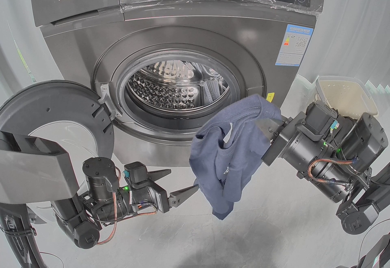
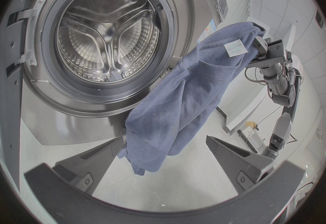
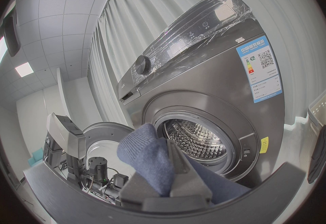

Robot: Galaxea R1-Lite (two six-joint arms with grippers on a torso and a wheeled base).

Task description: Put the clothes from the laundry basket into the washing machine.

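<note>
The right tool (image 1: 267, 123) is clamped narrow on a fold of a blue garment (image 1: 227, 155), which hangs from it in the air, in front of the washing machine (image 1: 260, 41) and just below and to the right of its opening; the lower end of the cloth dangles above the floor (image 1: 260, 236) and touches nothing. The left tool (image 1: 178, 183) is spread wide and holds nothing, low down beside the hanging cloth, its tips near the garment's lower part but apart from it. The door (image 1: 53, 114) is swung fully open to the left, and the drum (image 2: 105, 34) shows bare metal with no clothing visible inside. The laundry basket (image 1: 345, 94) stands on the floor to the right of the machine, behind the right arm; a dark garment shows in it, though the arm hides much of it. By this reading the task is at an early stage: one garment is lifted out and carried to the machine but not yet through the opening, and at least one more remains in the basket.
</note>
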